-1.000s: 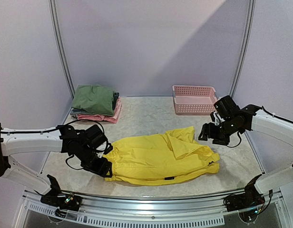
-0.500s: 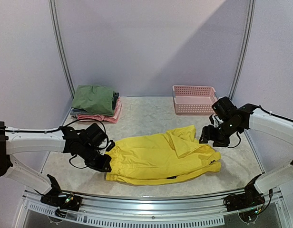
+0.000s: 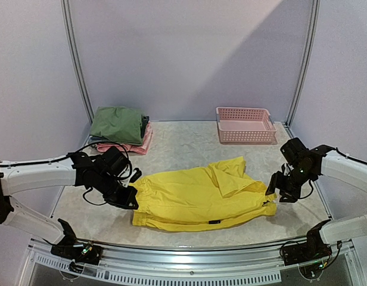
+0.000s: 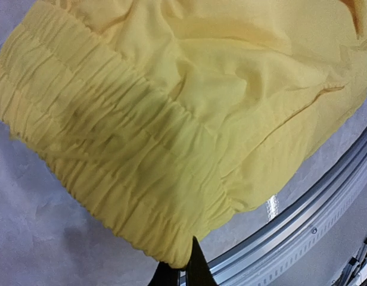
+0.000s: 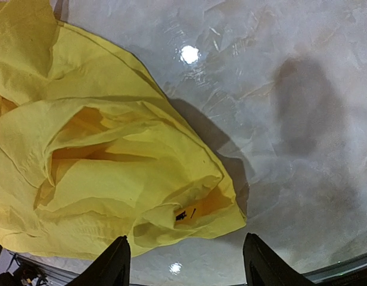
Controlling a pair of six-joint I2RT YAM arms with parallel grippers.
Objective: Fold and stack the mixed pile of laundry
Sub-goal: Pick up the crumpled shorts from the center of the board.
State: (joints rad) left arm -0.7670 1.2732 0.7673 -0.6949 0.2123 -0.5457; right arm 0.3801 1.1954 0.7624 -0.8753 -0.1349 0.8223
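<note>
- The left end effector is pinched tight, fingers together on the gathered waistband corner of the yellow shorts. In the wrist view the elastic edge runs right down to the dark fingertips.
- The shorts lie spread on the table, rumpled, stretching from the left end effector across to the right one.
- The right end effector sits low at the shorts' leg end, jaws standing wide w/ nothing between them.
- From its wrist view, the crumpled hem w/ a small black mark lies just ahead of the gap. Can't tell if cloth touches a finger.
- An olive-green shirt, folded, sits atop a pink garment, well beyond the left end effector at the back.
- A pink basket stands well beyond the right end effector, also at the back.
</note>
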